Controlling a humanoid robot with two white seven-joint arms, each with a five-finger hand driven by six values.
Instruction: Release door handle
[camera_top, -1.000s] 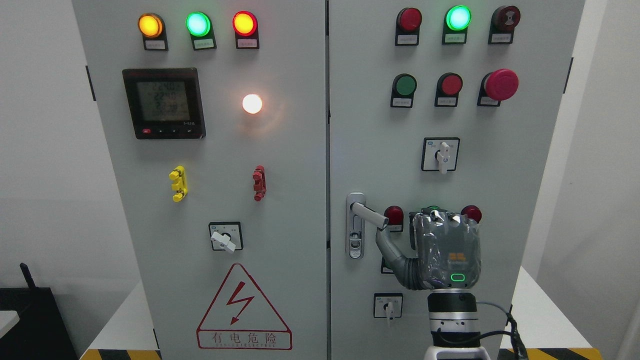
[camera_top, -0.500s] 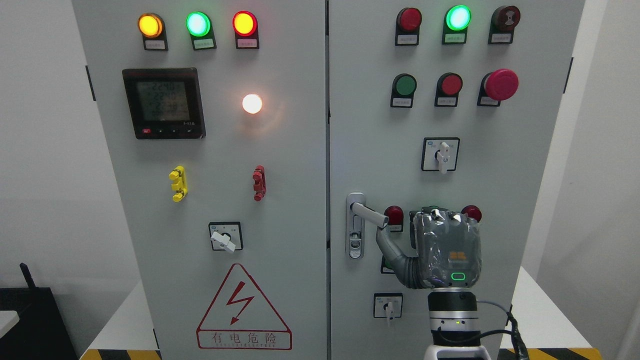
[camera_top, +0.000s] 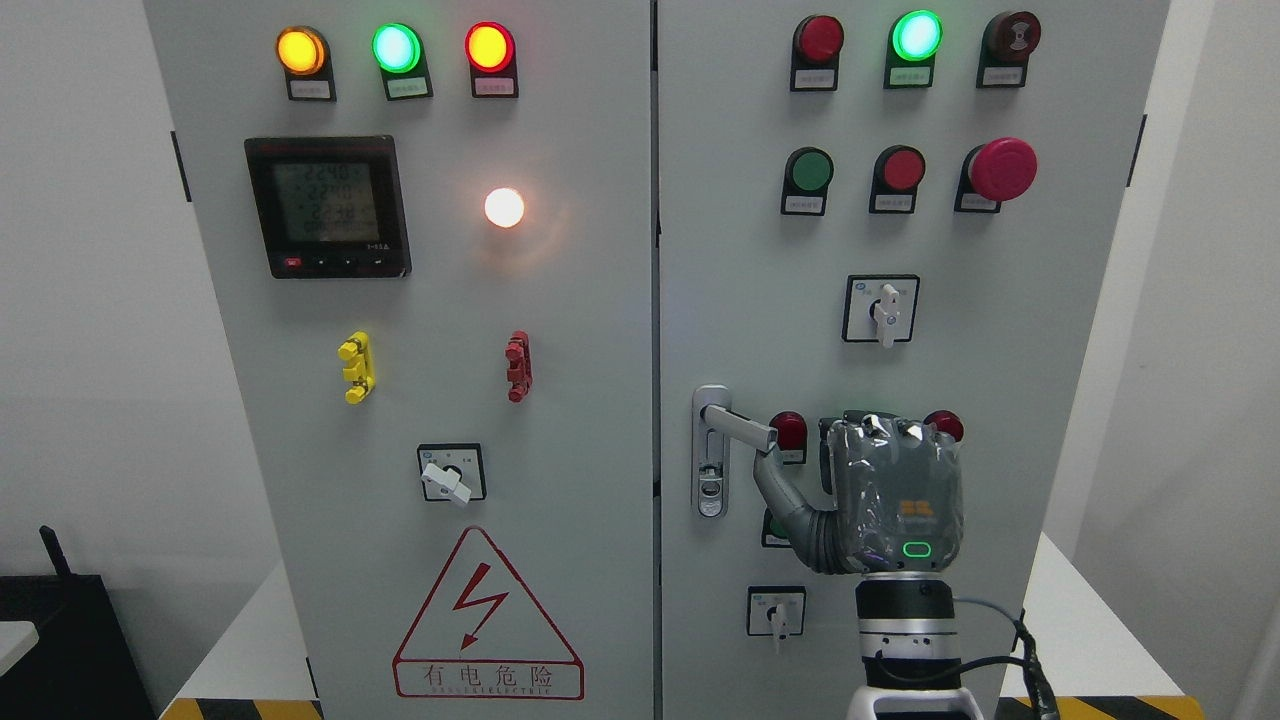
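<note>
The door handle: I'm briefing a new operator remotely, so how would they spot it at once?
On the cabinet's right door, look along its left edge at mid-height. The door handle is a silver lever on a tall metal plate, the only bare-metal fitting among coloured buttons, with the right hand beside it.

Not much moved, honestly; the door handle has swung up a touch, its free end now sitting a bit higher than a second ago, closer to level; we see the right hand nudged up slightly too, its thumb tip still right under the lever's end; digits on the meter display flickered to a new reading.
</note>
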